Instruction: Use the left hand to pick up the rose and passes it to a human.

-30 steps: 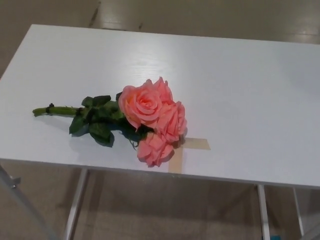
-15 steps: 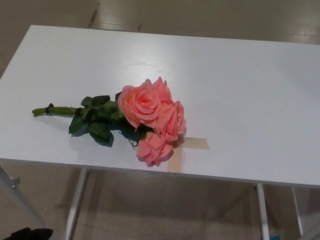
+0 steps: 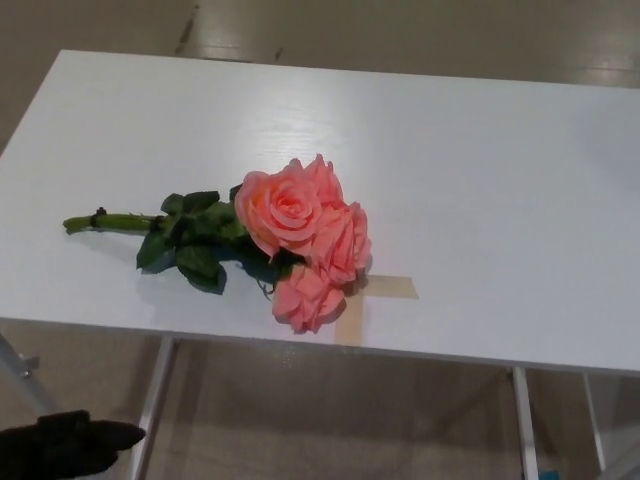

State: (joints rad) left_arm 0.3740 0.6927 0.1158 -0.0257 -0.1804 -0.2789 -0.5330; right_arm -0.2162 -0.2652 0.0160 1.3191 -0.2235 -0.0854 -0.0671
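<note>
A: Rose (image 3: pixel 290 235) lay flat on the white table (image 3: pixel 480 190), blooms by the tape cross (image 3: pixel 375 295); light, soft petals, likely crushable.

B: Noted. Grasp the bare green stem (image 3: pixel 110 221). Left hand (image 3: pixel 62 445) sat below the table edge, finger state unclear; right hand unseen.

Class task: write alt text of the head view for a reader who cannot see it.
A bunch of salmon-pink artificial roses with a green stem lies on a white rectangular table, blooms over a cross of tan tape. The robot's black left hand shows at the bottom-left corner, below the table edge.
</note>
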